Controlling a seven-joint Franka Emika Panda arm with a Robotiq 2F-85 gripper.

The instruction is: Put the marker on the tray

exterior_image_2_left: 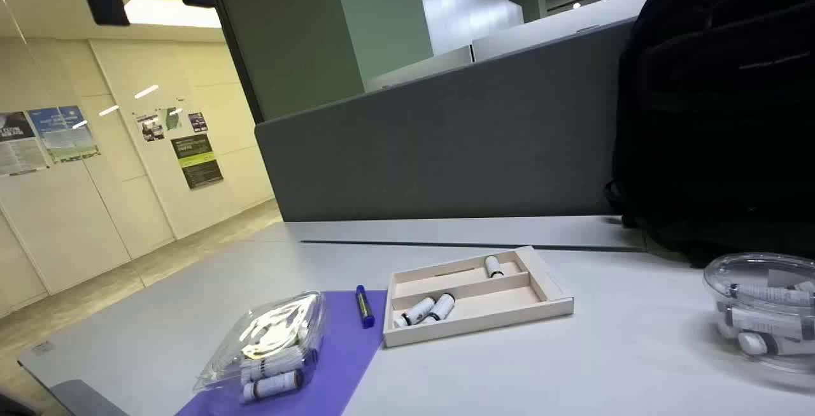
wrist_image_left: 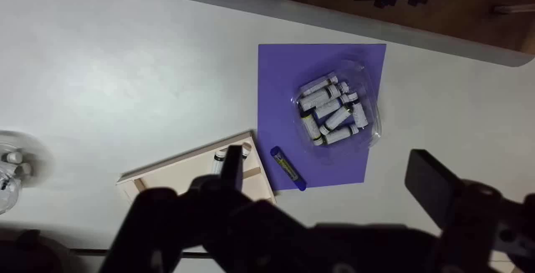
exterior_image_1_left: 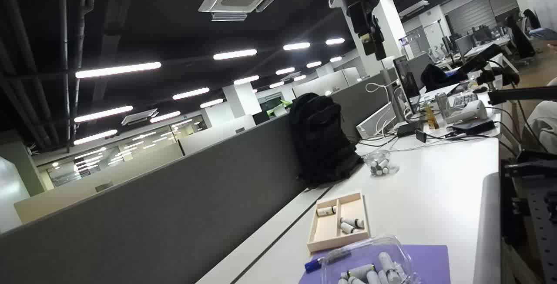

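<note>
Wrist view, end effector [wrist_image_left: 328, 172] spread wide, blue marker [wrist_image_left: 288, 168] on purple sheet [wrist_image_left: 278, 80], wooden tray [wrist_image_left: 179, 170] near the marker

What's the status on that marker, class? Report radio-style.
Gripper open, empty, up high. Marker on purple sheet, nothing on top of it, beside tray, not yet in. Clear container on same sheet, might crowd the approach.

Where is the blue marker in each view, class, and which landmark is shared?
In an exterior view: blue marker near bottom, right of centre.
In an exterior view: blue marker left of centre, lower half.
Wrist view: blue marker below centre, slightly right.
Shared landmark: tan tray.
</note>
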